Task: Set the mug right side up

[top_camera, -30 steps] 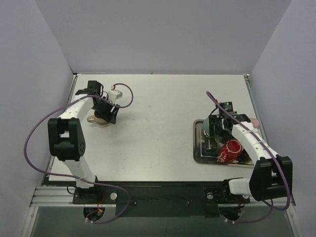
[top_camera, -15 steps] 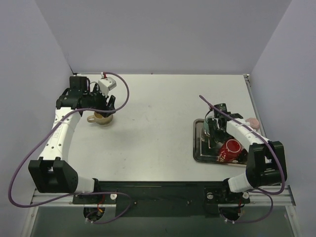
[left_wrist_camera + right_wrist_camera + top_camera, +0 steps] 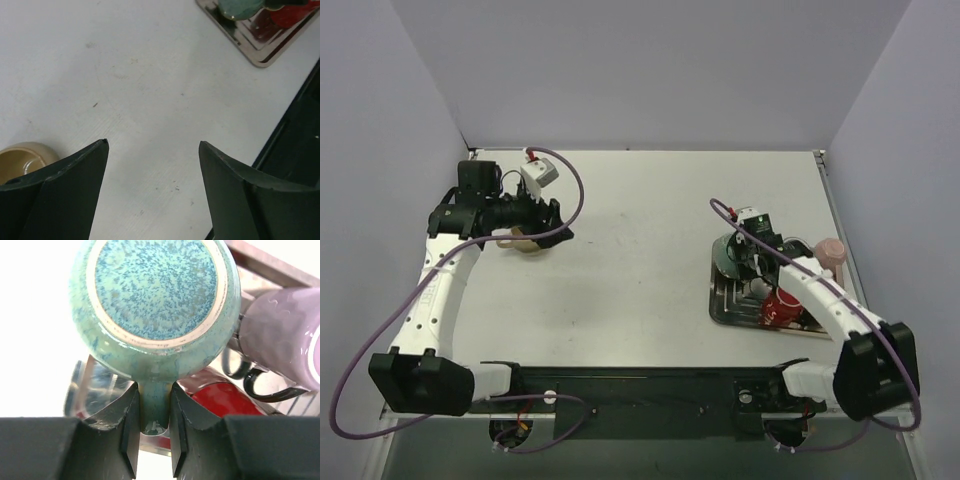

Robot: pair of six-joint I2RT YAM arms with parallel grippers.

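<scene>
A teal speckled mug (image 3: pixel 155 305) is upside down, its round base facing the right wrist camera. My right gripper (image 3: pixel 154 390) is shut on its handle (image 3: pixel 154 407). From above, this mug (image 3: pixel 727 254) is over the far left part of the metal tray (image 3: pixel 720 312), with my right gripper (image 3: pixel 750 268) just to the right of it. A tan mug (image 3: pixel 525 241) stands with its mouth up at the far left of the table. My left gripper (image 3: pixel 558 230) is open and empty, right next to it. In the left wrist view the tan mug (image 3: pixel 22 157) shows beside the left fingertip (image 3: pixel 95 155).
The tray also holds a red mug (image 3: pixel 782 306) on its side. A lilac mug (image 3: pixel 830 250) is at the tray's far right edge. Both lie close to the teal mug in the right wrist view: the red one (image 3: pixel 225 397) and the lilac one (image 3: pixel 285 340). Purple cables loop off both arms.
My left arm has swung off the tan mug, its gripper now open to the mug's right. My right gripper has shifted left on the tray with the teal mug's handle in it.
</scene>
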